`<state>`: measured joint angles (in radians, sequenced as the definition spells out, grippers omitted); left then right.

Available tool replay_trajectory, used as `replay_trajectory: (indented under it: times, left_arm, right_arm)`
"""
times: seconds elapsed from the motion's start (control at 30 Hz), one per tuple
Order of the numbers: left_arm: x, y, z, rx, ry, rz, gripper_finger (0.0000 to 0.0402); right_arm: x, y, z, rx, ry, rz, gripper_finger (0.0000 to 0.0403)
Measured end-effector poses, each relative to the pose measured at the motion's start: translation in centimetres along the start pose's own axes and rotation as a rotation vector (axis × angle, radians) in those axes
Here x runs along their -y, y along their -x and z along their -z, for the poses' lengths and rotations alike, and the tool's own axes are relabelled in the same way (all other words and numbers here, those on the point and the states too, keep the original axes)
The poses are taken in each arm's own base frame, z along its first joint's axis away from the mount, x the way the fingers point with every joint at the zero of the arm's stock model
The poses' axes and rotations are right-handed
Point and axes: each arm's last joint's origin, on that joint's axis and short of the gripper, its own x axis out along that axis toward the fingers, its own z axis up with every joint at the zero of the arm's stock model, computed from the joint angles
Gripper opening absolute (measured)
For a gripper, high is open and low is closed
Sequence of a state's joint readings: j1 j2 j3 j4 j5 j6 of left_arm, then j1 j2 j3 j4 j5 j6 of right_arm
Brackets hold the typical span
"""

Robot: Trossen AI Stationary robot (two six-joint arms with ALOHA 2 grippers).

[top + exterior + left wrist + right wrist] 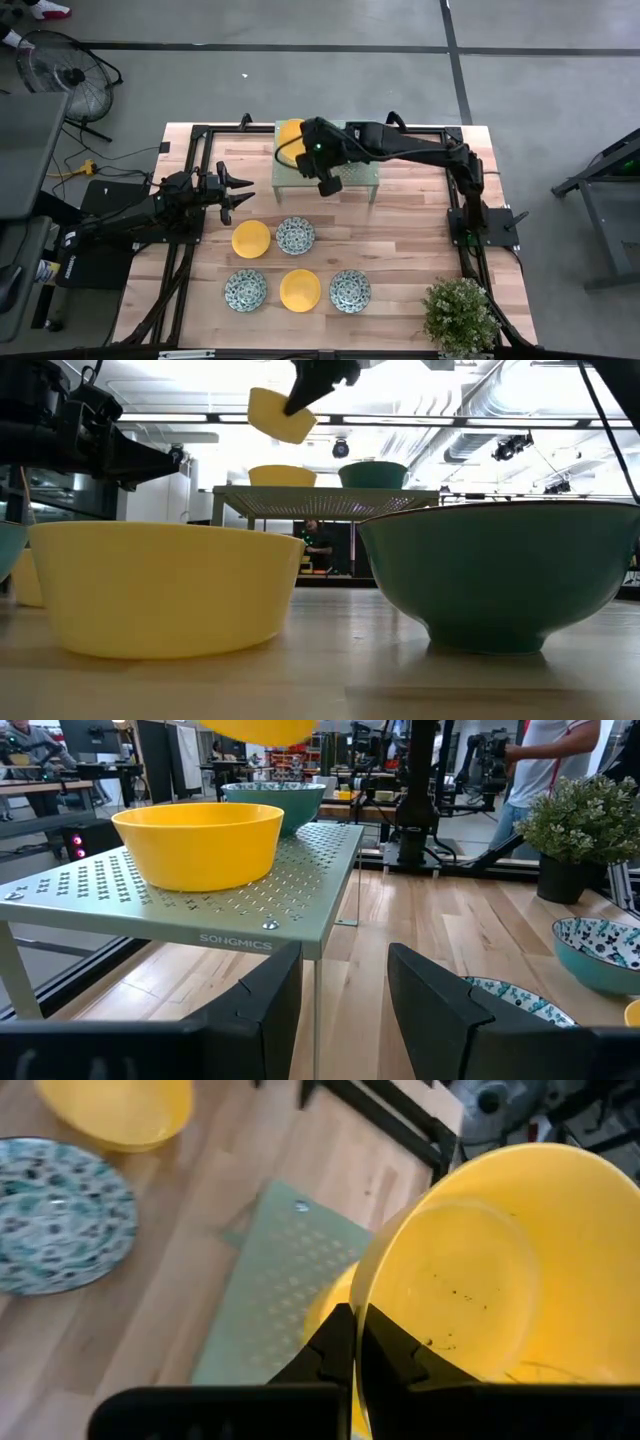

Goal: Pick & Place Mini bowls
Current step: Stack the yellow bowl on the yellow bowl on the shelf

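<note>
on the far pale green perforated metal rack [300,910], your right gripper [355,1342] pinches a plain yellow round bowl [500,1280] by the rim; the thin grip could slip, dropping it onto the yellow bowl on the rack [200,840].

A plain bright yellow mini bowl [289,133] hangs tilted above the rack's yellow bowl [199,842] and teal-sided bowl [274,800]; five bowls [298,290] sit at six o'clock.

Pale green perforated rack [355,175] stands at the wooden table's [400,270] 12 o'clock edge, potted plant [461,316] at the table's 4 o'clock corner, floor fan [55,72] off the table at 10 o'clock, person [540,755] behind the plant.
</note>
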<state>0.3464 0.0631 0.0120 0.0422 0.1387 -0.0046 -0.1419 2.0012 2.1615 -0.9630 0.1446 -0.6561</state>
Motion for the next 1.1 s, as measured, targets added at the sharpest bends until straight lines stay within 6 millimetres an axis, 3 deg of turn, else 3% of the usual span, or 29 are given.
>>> replay_trajectory:
  times: [0.6,1.1]
  left_arm:
    - [0.0,0.0,0.0,0.000,0.000,-0.002,0.0147]
    - [0.0,0.0,0.0,0.000,0.000,0.002,0.0147]
  right_arm:
    - [1.3,-5.3,2.1,-0.075,-0.083,-0.016,0.0000]
    - [1.1,-5.5,2.8,-0.125,-0.138,-0.047,0.0000]
